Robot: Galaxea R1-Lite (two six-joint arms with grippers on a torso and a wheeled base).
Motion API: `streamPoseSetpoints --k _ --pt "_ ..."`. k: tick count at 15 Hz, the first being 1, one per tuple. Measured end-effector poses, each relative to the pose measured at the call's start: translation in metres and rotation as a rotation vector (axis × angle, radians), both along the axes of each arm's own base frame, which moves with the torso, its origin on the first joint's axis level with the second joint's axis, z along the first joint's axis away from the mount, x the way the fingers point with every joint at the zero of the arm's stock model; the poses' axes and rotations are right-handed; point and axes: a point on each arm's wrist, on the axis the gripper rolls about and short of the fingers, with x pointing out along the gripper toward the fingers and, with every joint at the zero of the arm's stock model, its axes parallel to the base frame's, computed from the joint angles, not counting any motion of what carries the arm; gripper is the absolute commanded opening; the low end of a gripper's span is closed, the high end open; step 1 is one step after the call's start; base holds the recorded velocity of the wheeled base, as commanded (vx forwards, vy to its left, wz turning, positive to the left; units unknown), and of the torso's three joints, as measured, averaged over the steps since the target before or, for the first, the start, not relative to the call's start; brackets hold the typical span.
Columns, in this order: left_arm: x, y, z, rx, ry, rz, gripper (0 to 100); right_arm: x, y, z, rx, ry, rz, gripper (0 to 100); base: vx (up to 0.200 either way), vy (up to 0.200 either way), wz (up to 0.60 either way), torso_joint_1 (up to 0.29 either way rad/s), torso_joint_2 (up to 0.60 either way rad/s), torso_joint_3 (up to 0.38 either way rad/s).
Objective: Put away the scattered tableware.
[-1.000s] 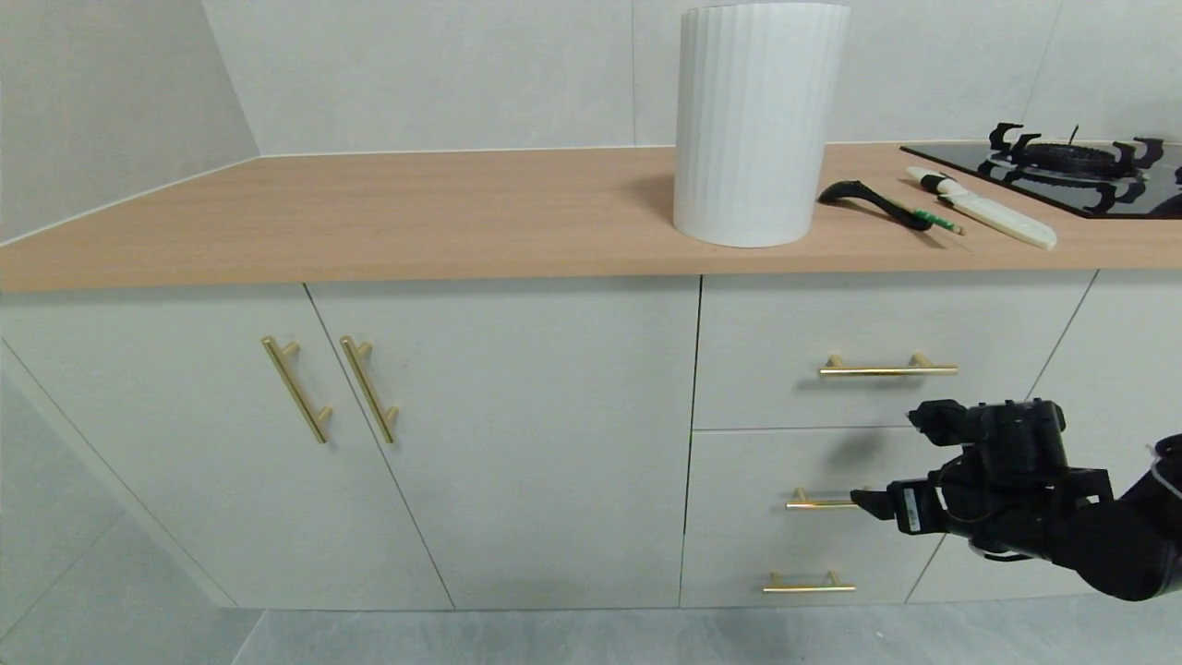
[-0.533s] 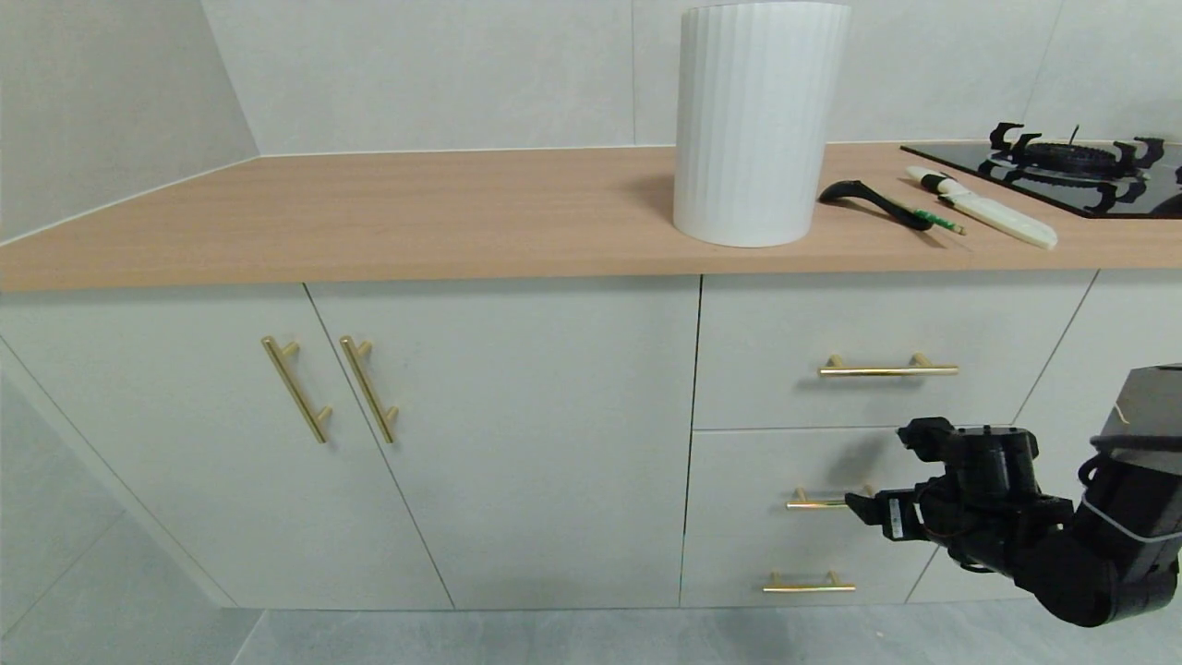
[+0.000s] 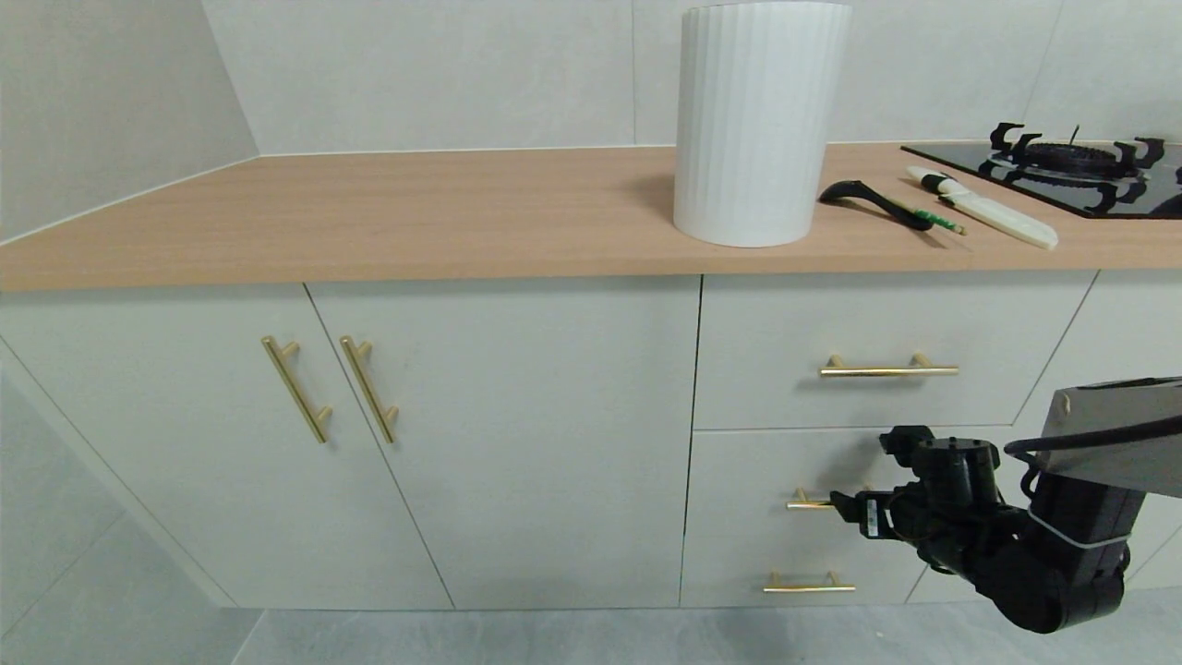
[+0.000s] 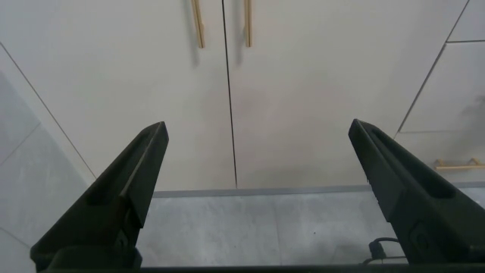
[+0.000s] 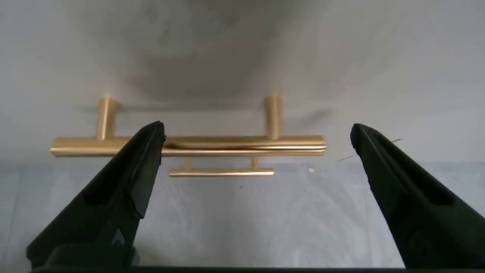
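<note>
On the wooden counter lie a black ladle (image 3: 873,202), a thin green-tipped stick (image 3: 933,219) and a white knife with a black band (image 3: 990,219), just right of a tall white ribbed container (image 3: 753,120). My right gripper (image 3: 845,504) is low in front of the drawers, at the middle drawer's brass handle (image 3: 811,503). In the right wrist view the gripper (image 5: 258,135) is open and the handle (image 5: 189,144) lies across the gap between the fingers, a little beyond their tips. My left gripper (image 4: 258,129) is open with nothing in it, facing the double cabinet doors (image 4: 227,91) near the floor.
A black gas hob (image 3: 1062,171) sits at the counter's far right. The drawer stack has a top handle (image 3: 888,369) and a bottom handle (image 3: 808,585). Two slanted door handles (image 3: 328,388) are on the left cabinet. Grey floor (image 3: 554,637) runs below.
My right gripper has moved left and slightly down, closer to the middle drawer handle. The arm's forearm has swung into view at the right. The tableware on the counter has not moved.
</note>
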Motion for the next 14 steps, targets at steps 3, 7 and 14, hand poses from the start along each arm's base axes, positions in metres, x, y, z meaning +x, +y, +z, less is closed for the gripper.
streamPoseSetpoints --k 3,7,14 --pt "0.0 0.0 0.0 0.0 0.0 0.0 100 0.004 0.002 -0.005 0.014 -0.001 -0.01 100 0.0 0.0 0.0 0.0 0.0 0.0" --pt "0.0 0.0 0.0 0.0 0.0 0.0 100 0.002 0.001 -0.014 0.007 0.023 -0.009 100 0.0 0.0 0.0 0.0 0.0 0.0" --pt "0.0 0.0 0.0 0.0 0.0 0.0 100 -0.003 0.001 -0.02 -0.004 0.063 -0.003 100 0.0 0.0 0.0 0.0 0.0 0.0"
